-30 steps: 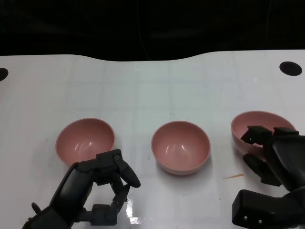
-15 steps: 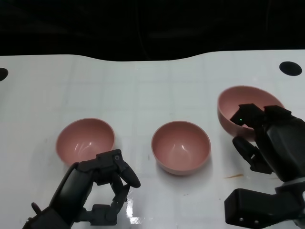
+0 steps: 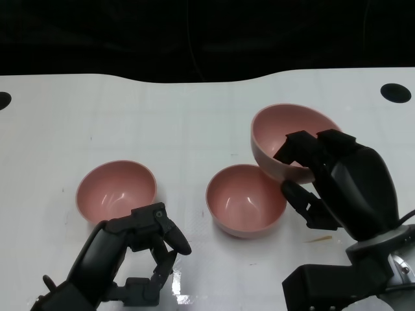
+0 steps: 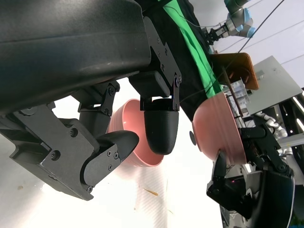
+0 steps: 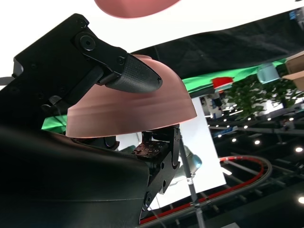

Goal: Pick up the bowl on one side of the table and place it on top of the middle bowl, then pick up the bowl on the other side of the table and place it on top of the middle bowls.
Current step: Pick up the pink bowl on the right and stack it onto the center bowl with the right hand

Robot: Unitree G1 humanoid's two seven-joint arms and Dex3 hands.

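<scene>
A pink bowl (image 3: 288, 142) hangs tilted above the white worktop (image 3: 194, 123), gripped at its near rim by the right robot hand (image 3: 331, 178), fingers inside and outside the wall. It overlaps the far right edge of the middle bowl (image 3: 245, 199); the head view cannot tell whether they touch. The left wrist view shows it raised, apart from the middle bowl. The left bowl (image 3: 117, 189) sits just beyond the left robot hand (image 3: 146, 243), whose fingers are curled in, holding nothing.
</scene>
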